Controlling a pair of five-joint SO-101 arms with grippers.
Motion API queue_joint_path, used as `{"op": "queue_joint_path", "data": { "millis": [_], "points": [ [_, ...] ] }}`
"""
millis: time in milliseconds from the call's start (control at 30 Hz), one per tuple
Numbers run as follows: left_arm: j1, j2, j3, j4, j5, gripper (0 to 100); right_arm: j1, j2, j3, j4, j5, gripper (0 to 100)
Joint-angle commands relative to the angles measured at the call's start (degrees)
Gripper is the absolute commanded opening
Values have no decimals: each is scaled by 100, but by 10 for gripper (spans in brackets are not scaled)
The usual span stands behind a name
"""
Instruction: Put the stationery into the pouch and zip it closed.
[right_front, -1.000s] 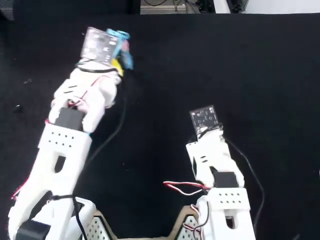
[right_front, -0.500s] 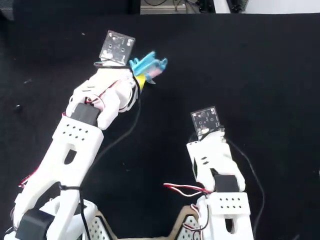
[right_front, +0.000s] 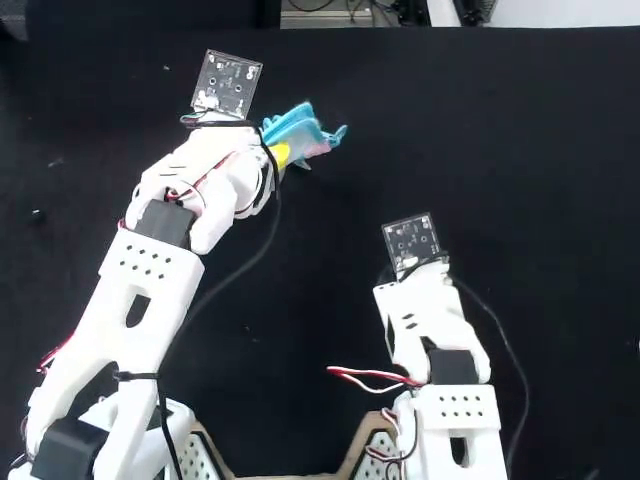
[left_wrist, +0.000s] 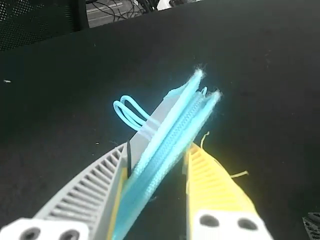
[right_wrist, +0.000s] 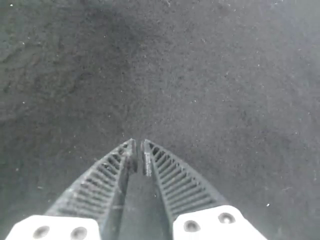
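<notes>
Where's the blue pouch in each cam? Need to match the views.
High view: pouch upper middle, at the tip of the left end effector.
Left wrist view: pouch at centre, edge-on between that end effector's part-open fingers.
Right wrist view: right end effector, shut, over the table.
Shared landmark: the black table.

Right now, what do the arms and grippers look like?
The left arm and right arm are white shells with black motors, each with a square circuit board at the wrist. A black cable runs along the left; red and white wires loop at the right's base. The left gripper has one grey, one yellow ribbed finger; the right gripper two grey.
</notes>
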Motion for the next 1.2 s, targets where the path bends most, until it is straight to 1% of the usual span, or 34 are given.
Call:
{"op": "queue_joint_path", "data": {
  "millis": [0,133,267,633,800,933,1067,1167],
  "points": [
    [75,-396,-338,53,35,181,88,-101,-4,26,18,15],
    [75,-659,-514,475,70,183,88,-101,-4,26,18,15],
    [22,-809,-716,818,79,235,88,-101,-4,26,18,15],
    [13,-870,-796,800,35,230,88,-101,-4,26,18,15],
    [13,-879,-637,914,35,226,88,-145,31,18,18,15],
    [-92,-879,-523,1679,35,147,105,-154,66,-26,26,15],
    [-435,-879,-514,2338,79,25,88,-154,110,-369,26,15],
    [-690,-879,-418,2910,79,41,79,-154,110,-378,26,12]
  ]
}}
